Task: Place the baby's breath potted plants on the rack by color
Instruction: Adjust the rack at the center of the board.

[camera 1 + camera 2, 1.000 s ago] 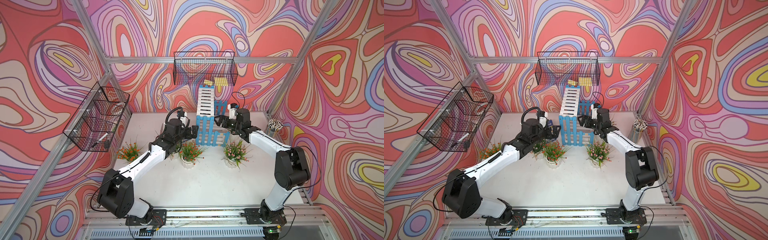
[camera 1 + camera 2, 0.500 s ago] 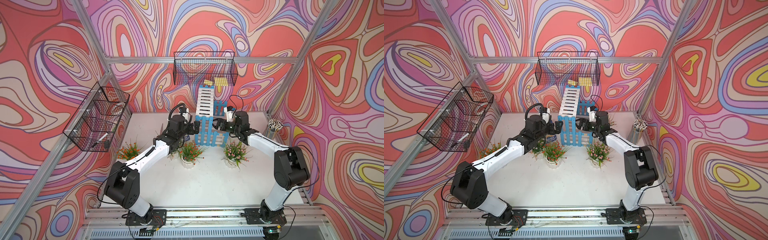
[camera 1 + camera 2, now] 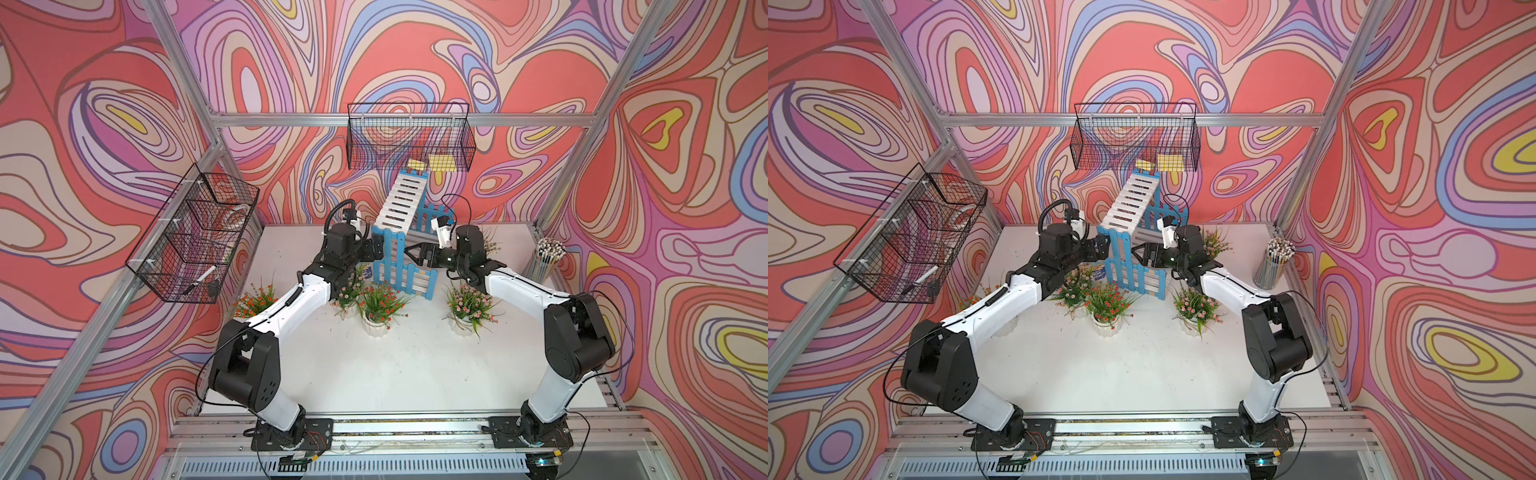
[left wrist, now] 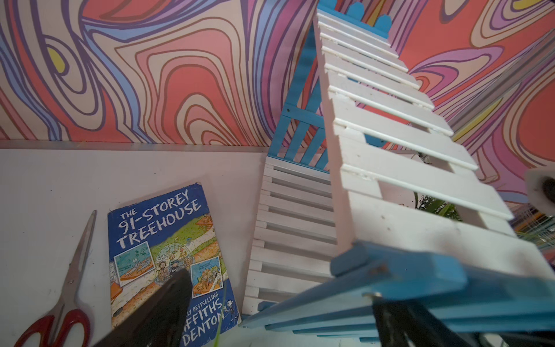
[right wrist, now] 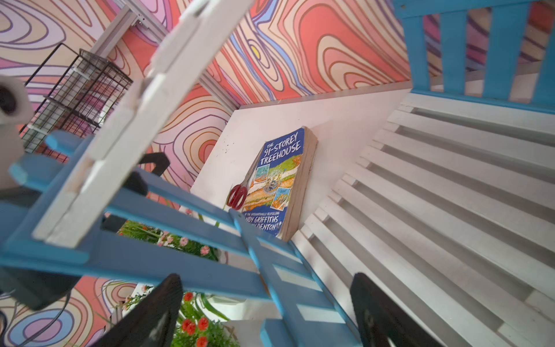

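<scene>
With left gripper [image 3: 376, 249] and right gripper [image 3: 409, 254] spread, straddling the near blue frame of the rack [image 3: 401, 203] at 12 o'clock on the bench [image 3: 415, 374], keep pushing it further round, then take the orange-flowered plant [image 3: 380, 301] at its 6 o'clock, low down.

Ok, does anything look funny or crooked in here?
Yes, the rack. It stands endways: its narrow blue picket end faces the arms, and its white shelves run away toward the back wall. Nothing is on it; the potted plants stand on the table.
</scene>
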Motion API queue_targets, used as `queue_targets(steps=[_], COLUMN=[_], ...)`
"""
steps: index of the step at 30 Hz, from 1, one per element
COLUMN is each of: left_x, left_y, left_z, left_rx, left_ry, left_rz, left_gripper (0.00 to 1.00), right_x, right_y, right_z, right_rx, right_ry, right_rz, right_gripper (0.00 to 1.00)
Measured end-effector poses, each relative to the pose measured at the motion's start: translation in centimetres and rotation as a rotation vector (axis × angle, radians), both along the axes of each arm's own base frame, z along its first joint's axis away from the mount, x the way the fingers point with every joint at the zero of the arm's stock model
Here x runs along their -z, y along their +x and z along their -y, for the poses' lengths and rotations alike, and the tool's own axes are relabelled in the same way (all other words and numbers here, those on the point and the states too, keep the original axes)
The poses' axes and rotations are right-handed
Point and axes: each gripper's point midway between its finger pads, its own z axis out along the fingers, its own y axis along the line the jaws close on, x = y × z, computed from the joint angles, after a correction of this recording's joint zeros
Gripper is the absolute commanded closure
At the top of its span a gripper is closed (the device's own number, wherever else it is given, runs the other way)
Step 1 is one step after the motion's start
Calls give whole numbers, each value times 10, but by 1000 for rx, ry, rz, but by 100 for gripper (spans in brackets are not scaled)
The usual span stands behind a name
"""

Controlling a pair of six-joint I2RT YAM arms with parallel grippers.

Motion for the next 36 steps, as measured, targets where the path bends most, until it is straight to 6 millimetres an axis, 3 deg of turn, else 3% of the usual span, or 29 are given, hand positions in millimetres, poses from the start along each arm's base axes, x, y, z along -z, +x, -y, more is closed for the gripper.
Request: queue_targets(steps=[7,10,14,20,29,36], left_x=[0,0,0,2,4,4], left_y=[7,10,12,12,11,10], left_z=[-18,-27,-36,-38,-36,-35], left_rx=[-25,-42,-56,-46,-33,-28], left_ry=[-10,-12,-17,-27,-45,-56], left_rz=[-2,-3,-3,-8,-19,-23], left_gripper=[6,6,6,6,7,6], right_x=[-17,-13,-4,1,-27,-3], right_y=[-30,-34,-39,-41,-47,-42], right_z=[-60,-75,-81,-66,-30,-6], right_rx=[-109,-122,-120,-83,-9,14], right_ry=[10,-3,-35,-154,-318,-427], right_rz=[46,51,52,110,248,217], right_gripper=[9,9,9,9,8,6])
